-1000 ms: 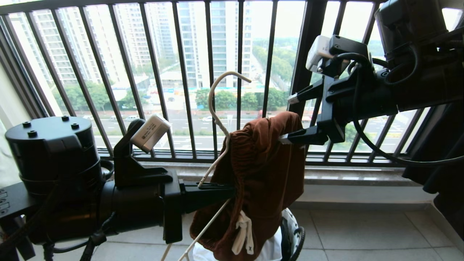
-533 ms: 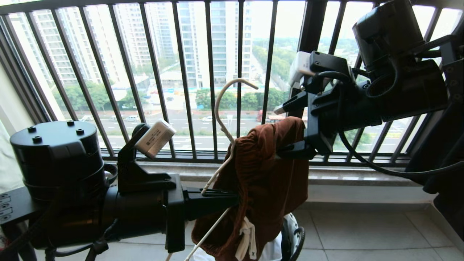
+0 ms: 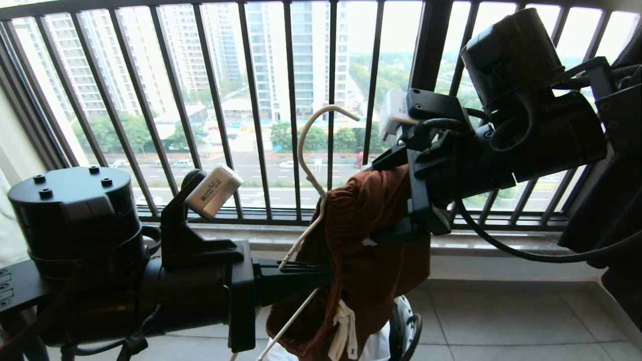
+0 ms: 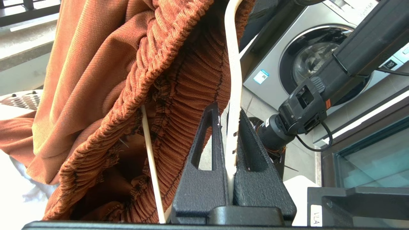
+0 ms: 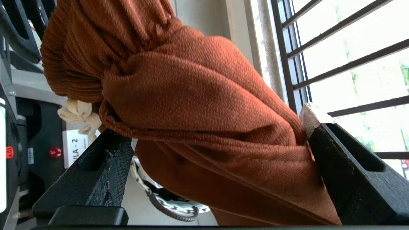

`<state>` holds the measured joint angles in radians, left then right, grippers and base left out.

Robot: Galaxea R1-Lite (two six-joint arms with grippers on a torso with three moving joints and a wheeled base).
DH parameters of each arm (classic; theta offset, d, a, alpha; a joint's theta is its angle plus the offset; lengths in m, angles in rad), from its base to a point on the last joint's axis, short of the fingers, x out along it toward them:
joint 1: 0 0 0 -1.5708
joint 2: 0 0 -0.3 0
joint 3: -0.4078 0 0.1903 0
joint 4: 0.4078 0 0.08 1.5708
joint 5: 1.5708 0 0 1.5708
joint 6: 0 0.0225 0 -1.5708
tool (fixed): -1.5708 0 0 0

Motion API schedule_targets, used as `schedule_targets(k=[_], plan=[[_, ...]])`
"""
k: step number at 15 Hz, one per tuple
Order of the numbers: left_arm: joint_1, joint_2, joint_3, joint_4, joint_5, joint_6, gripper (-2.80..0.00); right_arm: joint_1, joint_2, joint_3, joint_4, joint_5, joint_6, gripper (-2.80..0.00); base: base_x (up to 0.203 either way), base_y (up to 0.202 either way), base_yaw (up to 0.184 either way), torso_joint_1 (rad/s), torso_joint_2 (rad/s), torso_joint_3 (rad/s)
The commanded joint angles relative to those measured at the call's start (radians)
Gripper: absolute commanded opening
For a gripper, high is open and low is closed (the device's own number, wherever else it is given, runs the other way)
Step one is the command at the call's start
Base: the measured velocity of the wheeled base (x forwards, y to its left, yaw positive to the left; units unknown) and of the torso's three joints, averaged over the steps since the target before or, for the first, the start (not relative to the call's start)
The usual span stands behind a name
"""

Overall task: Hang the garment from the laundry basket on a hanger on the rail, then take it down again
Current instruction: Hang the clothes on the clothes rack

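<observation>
**Shorts draped on the hanger, right jaws spread around the cloth**

At lower centre of the head view the left gripper (image 3: 301, 271) is clamped tight on the wire of the hanger (image 3: 306, 165), likely to hold it steady, hook up, while the garment (image 3: 371, 250) is draped on it. From the upper right, the right gripper (image 3: 396, 195) straddles the top fold with its jaws spread wide, one either side of the cloth; it looks placed to take or adjust it, not pinching. The laundry basket (image 3: 409, 326) peeks out at the bottom, below the shorts. The balcony rail is in view behind. Writing: "VLA" at the lower right of the left wrist view, "VLA - 2" at the left of the right wrist view
</observation>
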<state>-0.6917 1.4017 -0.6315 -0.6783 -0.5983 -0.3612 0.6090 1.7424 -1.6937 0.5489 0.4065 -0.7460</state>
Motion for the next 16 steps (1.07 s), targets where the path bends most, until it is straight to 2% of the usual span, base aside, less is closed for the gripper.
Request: schedule_targets(k=[1,12,13,16], plan=[[0.000,-0.010,0.004,-0.005,-0.003,-0.001,-2.80,0.016,0.020,-0.018,0.006,0.011,-0.004,0.00,0.000,0.000,0.000,0.000,0.00,0.000],[-0.002,-0.027,0.019,-0.006,-0.003,0.008,-2.80,0.038,0.023,-0.024,0.005,0.023,-0.004,0.00,0.000,0.000,0.000,0.000,0.00,0.000],[-0.002,-0.027,0.018,-0.004,-0.003,0.008,-2.80,0.038,0.023,-0.024,0.005,0.023,-0.004,-2.80,0.000,0.000,0.000,0.000,0.00,0.000],[-0.001,-0.026,0.018,-0.006,-0.003,0.008,-2.80,0.038,0.019,-0.024,0.005,0.023,-0.001,-2.80,0.000,0.000,0.000,0.000,0.00,0.000]])
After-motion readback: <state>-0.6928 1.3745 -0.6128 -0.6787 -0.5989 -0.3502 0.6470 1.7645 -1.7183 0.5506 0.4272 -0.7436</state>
